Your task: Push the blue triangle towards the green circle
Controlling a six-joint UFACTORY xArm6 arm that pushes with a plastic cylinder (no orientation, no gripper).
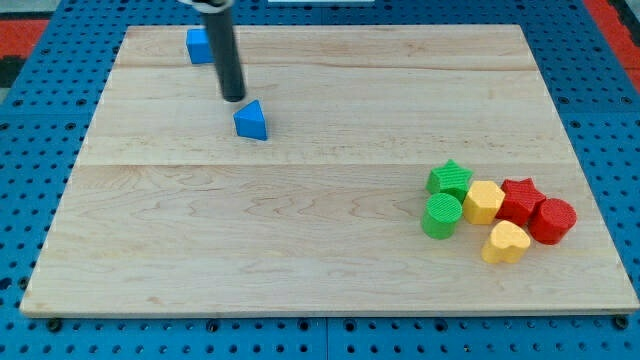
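The blue triangle (252, 121) lies on the wooden board (300, 200) in the upper left part. My tip (233, 98) stands just above and to the left of it, a small gap apart. The green circle (441, 216), a round green cylinder, sits at the lower right, at the left edge of a cluster of blocks.
A blue cube (200, 46) sits near the board's top left edge, partly behind the rod. Around the green circle are a green star (451, 179), a yellow hexagon (484, 201), a red star (519, 196), a red cylinder (552, 221) and a yellow heart (506, 242).
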